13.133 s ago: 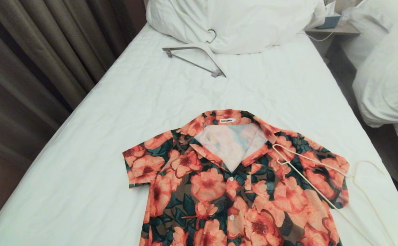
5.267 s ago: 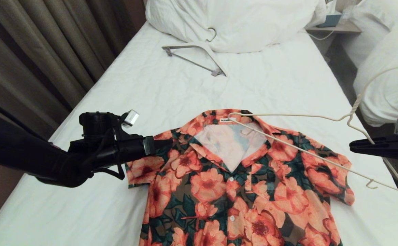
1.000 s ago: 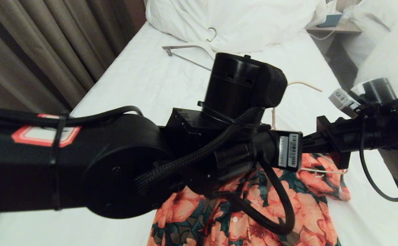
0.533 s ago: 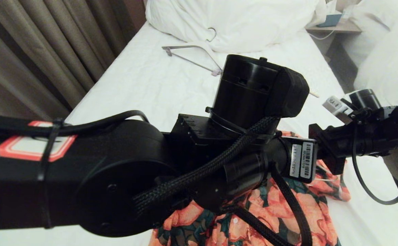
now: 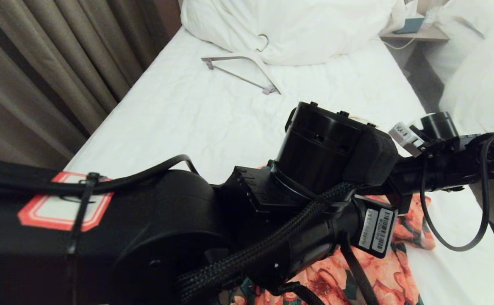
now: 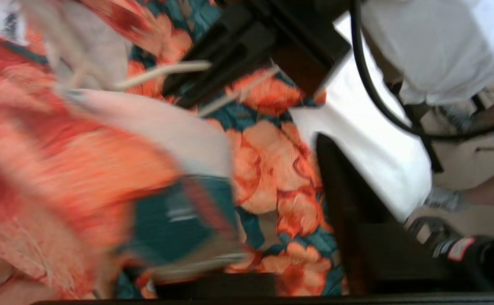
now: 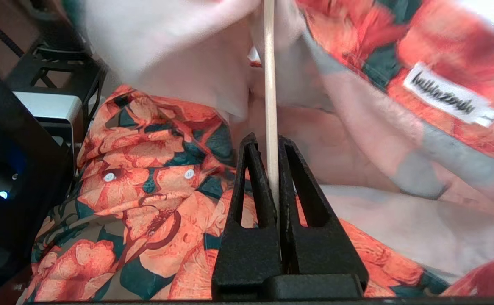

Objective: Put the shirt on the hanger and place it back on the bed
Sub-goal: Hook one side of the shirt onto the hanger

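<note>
The flowered shirt [image 5: 399, 262] lies on the bed [image 5: 187, 118], mostly hidden in the head view by my left arm [image 5: 323, 148]. My right gripper [image 7: 269, 142] is shut on the thin cream hanger [image 7: 271, 84]. The hanger's wire runs up under the shirt's pale inside [image 7: 179, 63], near the white neck label [image 7: 450, 95]. My left gripper [image 6: 264, 199] hovers close over the shirt [image 6: 272, 156]. It stands open, one dark finger [image 6: 340, 203] showing and the other hidden by blurred fabric. The hanger [image 6: 162, 72] and the right gripper [image 6: 251, 46] lie just beyond it.
A thicker white hanger [image 5: 247, 72] with a grey bar lies far up the bed, by the duvet heap [image 5: 298, 29]. Curtains [image 5: 52, 72] hang on the left. A neighbouring bed [image 5: 480, 84] stands on the right. A person's leg [image 6: 484, 190] shows beside the bed.
My left wrist has moved right and down in the head view. The right arm has slid in behind it. Long before, the hanger lay loose on the flat shirt.
</note>
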`<state>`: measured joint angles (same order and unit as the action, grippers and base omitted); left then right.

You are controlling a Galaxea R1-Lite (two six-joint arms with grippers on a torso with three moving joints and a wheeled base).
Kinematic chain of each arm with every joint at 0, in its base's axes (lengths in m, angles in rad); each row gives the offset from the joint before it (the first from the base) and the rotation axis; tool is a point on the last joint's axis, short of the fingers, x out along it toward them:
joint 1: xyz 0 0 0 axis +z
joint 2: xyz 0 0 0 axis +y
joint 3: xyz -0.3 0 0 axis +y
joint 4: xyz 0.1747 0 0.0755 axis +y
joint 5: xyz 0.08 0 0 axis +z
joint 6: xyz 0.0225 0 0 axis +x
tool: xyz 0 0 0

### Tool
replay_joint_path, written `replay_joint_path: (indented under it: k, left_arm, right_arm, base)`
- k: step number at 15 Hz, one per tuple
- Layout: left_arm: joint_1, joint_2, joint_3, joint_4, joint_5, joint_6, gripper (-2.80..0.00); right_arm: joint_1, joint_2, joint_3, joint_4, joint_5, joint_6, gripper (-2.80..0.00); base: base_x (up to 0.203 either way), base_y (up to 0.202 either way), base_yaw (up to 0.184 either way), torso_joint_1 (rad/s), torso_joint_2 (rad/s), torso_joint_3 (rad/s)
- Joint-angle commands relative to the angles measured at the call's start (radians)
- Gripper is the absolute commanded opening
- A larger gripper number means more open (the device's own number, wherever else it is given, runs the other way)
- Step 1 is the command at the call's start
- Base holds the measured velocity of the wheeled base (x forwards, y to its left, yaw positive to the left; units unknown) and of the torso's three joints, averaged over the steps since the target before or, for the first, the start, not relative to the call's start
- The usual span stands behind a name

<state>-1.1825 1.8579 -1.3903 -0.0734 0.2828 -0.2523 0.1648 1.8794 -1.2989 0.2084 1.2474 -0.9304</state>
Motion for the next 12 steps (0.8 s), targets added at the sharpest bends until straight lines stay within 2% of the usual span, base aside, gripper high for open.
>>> replay_joint_path:
  k: [1, 4, 10, 12]
  left_arm:
    - [-0.005, 0.001, 0.017, 0.003, 0.001, 0.003, 0.00]
    - [-0.038, -0.014, 0.067, 0.023, -0.006, 0.060, 0.00]
    - [-0.066, -0.069, 0.127, 0.027, -0.004, 0.065, 0.00]
    - [-0.066, -0.088, 0.172, 0.027, -0.005, 0.092, 0.00]
  right_arm:
    - [0.003, 0.011, -0.004, 0.000, 0.007, -0.005, -2.80]
    - [0.004, 0.020, -0.022, -0.004, 0.032, -0.005, -2.80]
    - [0.006, 0.017, -0.018, -0.004, 0.060, -0.005, -2.80]
    - [0.006, 0.018, -0.019, -0.004, 0.060, -0.005, -2.80]
  base:
    - [0.000, 0.000, 0.000, 0.000, 0.00, 0.000]
    - [0.000, 0.000, 0.000, 0.000, 0.00, 0.000]
    - [0.000, 0.000, 0.000, 0.000, 0.00, 0.000]
    - [0.000, 0.000, 0.000, 0.000, 0.00, 0.000]
